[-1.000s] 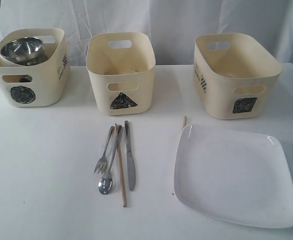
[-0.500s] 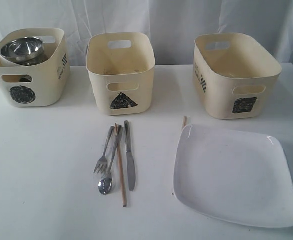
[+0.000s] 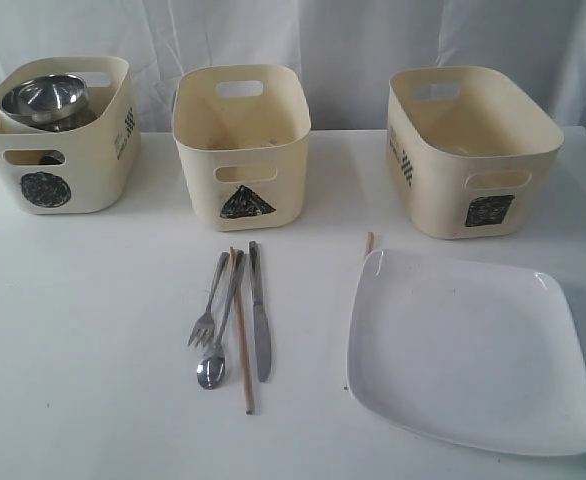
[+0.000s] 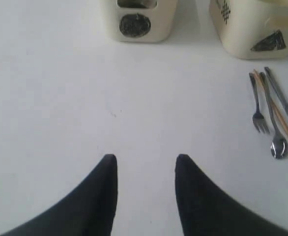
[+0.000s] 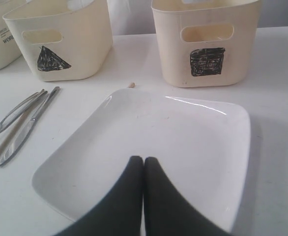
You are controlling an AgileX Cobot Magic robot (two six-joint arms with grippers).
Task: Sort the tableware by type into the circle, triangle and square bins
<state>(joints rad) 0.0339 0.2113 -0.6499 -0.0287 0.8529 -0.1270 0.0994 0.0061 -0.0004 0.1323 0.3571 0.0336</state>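
Note:
The circle bin [image 3: 58, 135] at the back left holds a steel bowl [image 3: 43, 97] stacked on other round pieces; the mugs and small white bowl are not clearly seen. In front of the triangle bin [image 3: 241, 140] lie the fork [image 3: 209, 302], spoon [image 3: 218, 335], knife [image 3: 259, 312] and a wooden chopstick [image 3: 242, 335]. Another chopstick [image 3: 369, 241] pokes out from under the large white plate [image 3: 468, 345], which lies before the square bin [image 3: 473, 150]. My left gripper [image 4: 145, 158] is open over bare table. My right gripper [image 5: 143, 160] is shut, empty, above the plate [image 5: 149, 142].
White table [image 3: 83, 330] with a white curtain behind the bins. The cutlery [image 4: 272, 115] lies off to one side of the left gripper. Only a sliver of the right arm shows in the exterior view.

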